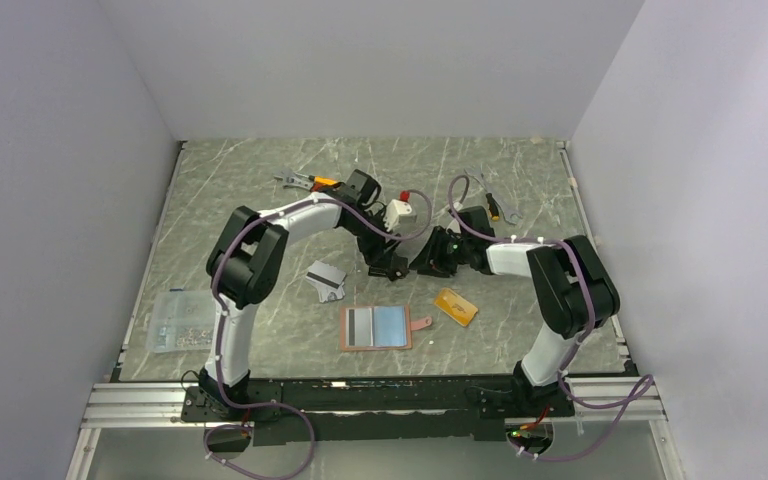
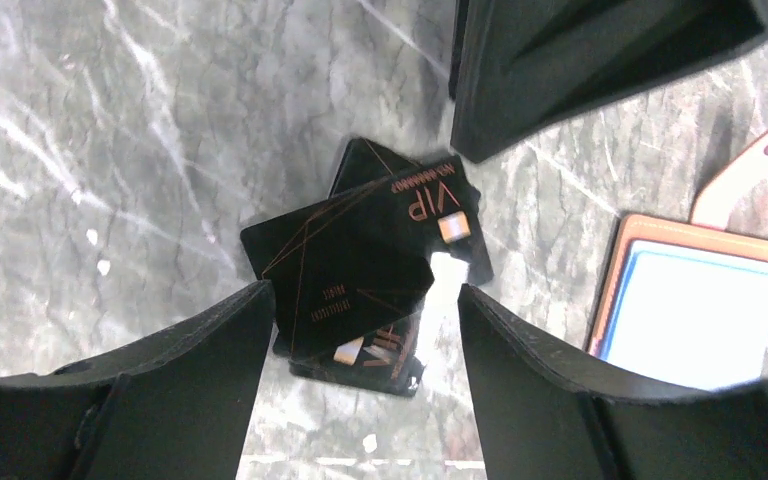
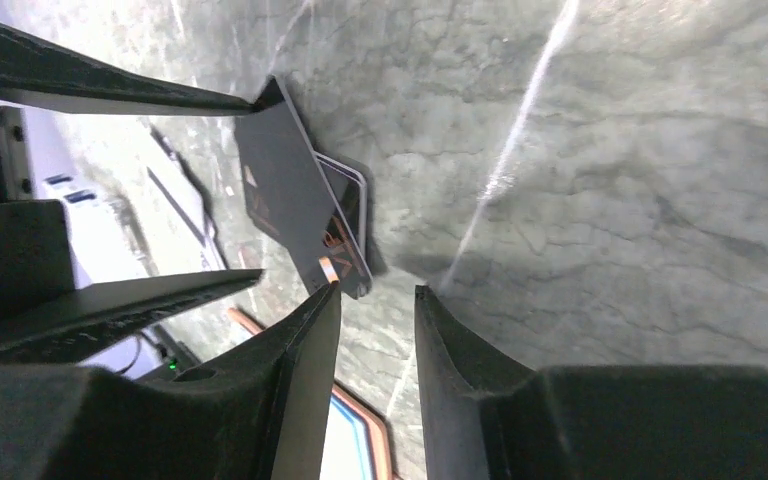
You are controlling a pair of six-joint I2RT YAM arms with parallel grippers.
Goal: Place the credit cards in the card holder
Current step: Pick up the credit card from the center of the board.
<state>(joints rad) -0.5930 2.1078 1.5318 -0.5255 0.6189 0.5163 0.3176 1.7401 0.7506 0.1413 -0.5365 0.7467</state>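
The card holder (image 1: 375, 327) lies open on the near middle of the table, strap to the right; it also shows in the left wrist view (image 2: 700, 300). A black card (image 2: 360, 250) with VIP lettering is tilted up over a second dark card (image 2: 365, 355) lying flat. My left gripper (image 2: 365, 290) is open, fingers either side of the near edge of these cards. My right gripper (image 3: 375, 290) is slightly open and empty, one fingertip (image 3: 328, 295) at the tilted card's edge (image 3: 285, 180). A silver-grey card (image 1: 326, 280) and an orange-gold card (image 1: 456, 307) lie flat.
Orange-handled pliers (image 1: 305, 182) and more small tools (image 1: 495, 205) lie at the back. A white part (image 1: 400, 212) sits on my left gripper. A clear plastic box (image 1: 180, 320) stands at the left near edge. Both grippers (image 1: 385, 265) (image 1: 428, 262) meet mid-table.
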